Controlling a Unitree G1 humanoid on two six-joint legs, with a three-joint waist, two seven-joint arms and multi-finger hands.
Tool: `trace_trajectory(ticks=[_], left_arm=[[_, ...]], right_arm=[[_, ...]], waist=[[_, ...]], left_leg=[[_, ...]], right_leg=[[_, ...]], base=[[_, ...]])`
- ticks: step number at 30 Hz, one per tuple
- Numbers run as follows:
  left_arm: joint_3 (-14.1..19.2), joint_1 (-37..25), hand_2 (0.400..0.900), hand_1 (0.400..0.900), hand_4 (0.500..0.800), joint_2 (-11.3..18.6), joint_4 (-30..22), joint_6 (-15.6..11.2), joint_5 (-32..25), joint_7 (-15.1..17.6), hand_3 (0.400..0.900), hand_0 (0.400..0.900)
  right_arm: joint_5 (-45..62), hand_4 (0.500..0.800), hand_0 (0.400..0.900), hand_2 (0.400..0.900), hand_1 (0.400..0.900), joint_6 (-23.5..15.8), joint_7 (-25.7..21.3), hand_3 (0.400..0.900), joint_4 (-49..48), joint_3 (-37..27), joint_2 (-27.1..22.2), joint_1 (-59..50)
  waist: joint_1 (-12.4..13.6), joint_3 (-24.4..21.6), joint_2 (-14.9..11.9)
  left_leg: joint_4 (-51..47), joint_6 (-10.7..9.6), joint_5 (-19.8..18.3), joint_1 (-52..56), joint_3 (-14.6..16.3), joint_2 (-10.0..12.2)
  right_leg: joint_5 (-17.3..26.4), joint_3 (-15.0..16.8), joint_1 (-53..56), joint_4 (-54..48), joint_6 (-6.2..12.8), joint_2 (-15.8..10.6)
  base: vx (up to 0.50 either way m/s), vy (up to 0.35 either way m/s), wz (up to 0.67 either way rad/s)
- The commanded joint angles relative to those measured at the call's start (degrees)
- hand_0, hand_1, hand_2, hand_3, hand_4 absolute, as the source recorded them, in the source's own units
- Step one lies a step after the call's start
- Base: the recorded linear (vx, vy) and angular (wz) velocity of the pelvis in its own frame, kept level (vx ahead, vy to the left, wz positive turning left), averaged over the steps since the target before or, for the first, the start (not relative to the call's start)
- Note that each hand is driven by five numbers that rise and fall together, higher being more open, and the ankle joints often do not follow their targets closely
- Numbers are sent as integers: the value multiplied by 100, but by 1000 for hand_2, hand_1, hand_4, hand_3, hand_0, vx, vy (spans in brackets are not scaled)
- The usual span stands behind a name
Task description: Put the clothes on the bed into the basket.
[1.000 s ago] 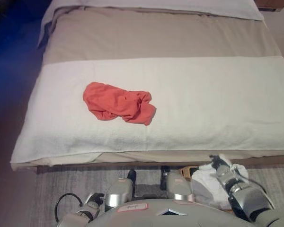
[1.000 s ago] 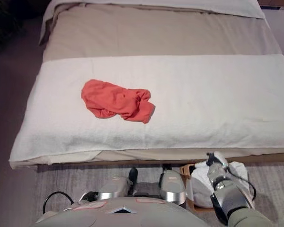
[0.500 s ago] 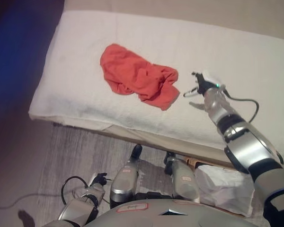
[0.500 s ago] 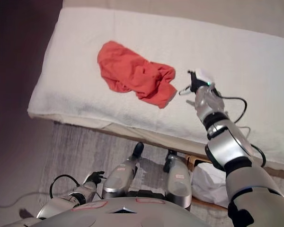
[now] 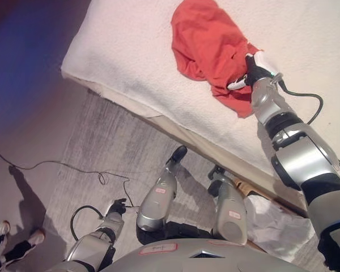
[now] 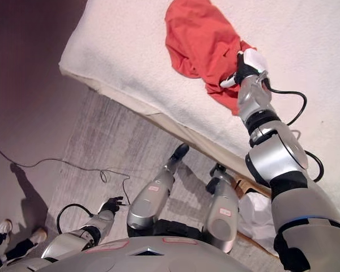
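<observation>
Red cloth is what the right hand (image 5: 254,72) has reached: in the upper right of the frame it rests on the near edge of the crumpled red garment (image 5: 207,42), its fingers bent down into the folds, though they have not yet closed on the fabric. The garment lies bunched on the white blanket (image 5: 124,51) that covers the bed (image 6: 158,122), close to the bed's near edge, with a lower flap of it trailing just below the hand. Further out, at the lower right of the frame, a heap of white cloth (image 5: 277,224) sits in the basket on the floor beside the bed, with a sliver of the basket's tan rim showing. The left hand (image 5: 118,207) hangs low at the lower left, over the grey rug (image 5: 107,147), fingers loosely curled and empty. A person's shoes (image 5: 17,241) show at the far lower left. As a judgement, the white pile suggests part of the job is done, while the red garment is yet to be gripped, lifted and carried to the basket.
</observation>
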Motion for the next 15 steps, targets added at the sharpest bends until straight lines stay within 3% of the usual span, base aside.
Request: trace_trajectory(ticks=[1, 6, 15], left_arm=[[-215, 259, 900, 900, 800, 601, 53, 98, -219, 205, 900, 900], [-217, 202, 900, 900, 800, 719, -29, 83, -326, 225, 900, 900], [-208, 373, 900, 900, 800, 720, -124, 19, -529, 110, 900, 900]], right_arm=[[135, 800, 900, 900, 900, -261, -168, 900, -91, 155, 118, -701], [64, 800, 900, 900, 900, -218, -201, 900, 94, 275, 116, -1024], [0, 800, 900, 900, 900, -137, -54, 900, 540, 424, -673, -1560]], waist=[[219, -11, -40], [407, 157, 27], [688, 399, 330]], left_leg=[[-348, 353, -116, 561, 340, 76], [-330, 348, -27, 347, 239, 42], [-376, 296, 234, -159, 14, -98]], right_leg=[[241, 688, -384, 547, 764, -556], [253, 654, -553, 624, 802, -622], [131, 480, -906, 819, 786, -779]], base=[[43, -21, 16], [-43, 37, 12], [-36, 8, 25]])
